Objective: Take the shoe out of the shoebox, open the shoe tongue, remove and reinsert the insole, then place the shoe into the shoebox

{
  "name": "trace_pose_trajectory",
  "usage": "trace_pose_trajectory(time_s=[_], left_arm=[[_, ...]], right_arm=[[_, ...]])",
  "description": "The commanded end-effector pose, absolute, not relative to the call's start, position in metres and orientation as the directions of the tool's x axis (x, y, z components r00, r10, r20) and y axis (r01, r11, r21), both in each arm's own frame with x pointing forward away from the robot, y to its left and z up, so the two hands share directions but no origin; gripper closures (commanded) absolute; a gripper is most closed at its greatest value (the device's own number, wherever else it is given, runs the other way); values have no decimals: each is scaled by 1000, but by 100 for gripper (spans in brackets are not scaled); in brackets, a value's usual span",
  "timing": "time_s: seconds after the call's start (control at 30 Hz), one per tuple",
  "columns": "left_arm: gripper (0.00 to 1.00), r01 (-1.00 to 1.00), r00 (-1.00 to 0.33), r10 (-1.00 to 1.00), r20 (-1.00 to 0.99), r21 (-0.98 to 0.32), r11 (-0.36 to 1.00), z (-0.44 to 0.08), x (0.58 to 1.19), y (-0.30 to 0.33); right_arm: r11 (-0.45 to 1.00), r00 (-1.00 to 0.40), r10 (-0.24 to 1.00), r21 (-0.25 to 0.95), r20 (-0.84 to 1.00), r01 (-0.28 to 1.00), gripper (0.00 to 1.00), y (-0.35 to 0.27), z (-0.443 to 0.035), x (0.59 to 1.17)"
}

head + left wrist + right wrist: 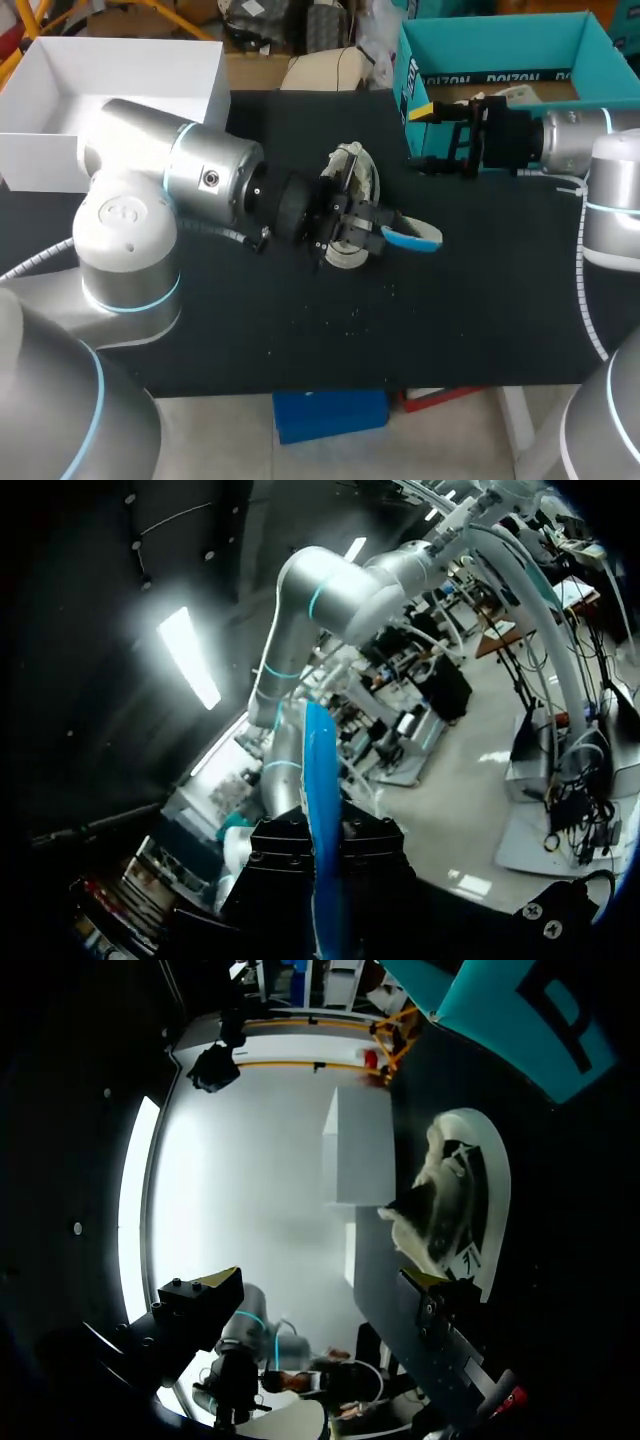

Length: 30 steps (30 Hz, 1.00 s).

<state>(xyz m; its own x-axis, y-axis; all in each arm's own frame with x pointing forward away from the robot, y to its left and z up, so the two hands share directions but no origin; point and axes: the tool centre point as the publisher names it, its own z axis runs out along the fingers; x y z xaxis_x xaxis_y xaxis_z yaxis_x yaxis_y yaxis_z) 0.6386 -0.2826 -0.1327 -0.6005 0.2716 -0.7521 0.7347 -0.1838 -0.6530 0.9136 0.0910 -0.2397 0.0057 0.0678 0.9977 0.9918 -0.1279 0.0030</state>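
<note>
From here I see my left tool (385, 232) pinching the blue insole (413, 238) near the middle of the black counter (480, 300). In the left wrist view the insole (322, 800) stands on edge, clamped between the dark fingers (280, 865). The white shoe (352, 172) lies on the counter, out of the teal shoebox (500, 45). My left arm (200, 175) and its tool cover the shoe's middle from above. My right tool (422, 135) hangs with its fingers spread and nothing between them, just in front of the shoebox's near corner. Ahead of it lies the shoe (455, 1200), mouth gaping. A white box (120, 80) sits at the counter's far left corner.
</note>
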Motion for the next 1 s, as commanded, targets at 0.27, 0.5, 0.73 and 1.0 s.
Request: trace_pose_trajectory(time_s=[0.27, 0.5, 0.73, 1.0], left_arm=[[100, 973, -160, 116, -980, -176, -148, -206, 665, -238], [100, 969, -160, 115, -980, -178, -170, -208, 671, -237], [100, 969, -160, 115, -980, -178, -170, -208, 671, -237], [100, 988, 9, 102, -995, -7, -157, -220, 655, -245]], right_arm=[[-130, 5, 67, 4, 998, 991, 0, 93, -241, 913], [-130, 5, 67, 4, 998, 991, 0, 93, -241, 913], [-130, 5, 67, 4, 998, 991, 0, 93, -241, 913], [-130, 5, 67, 4, 998, 991, 0, 93, -241, 913]])
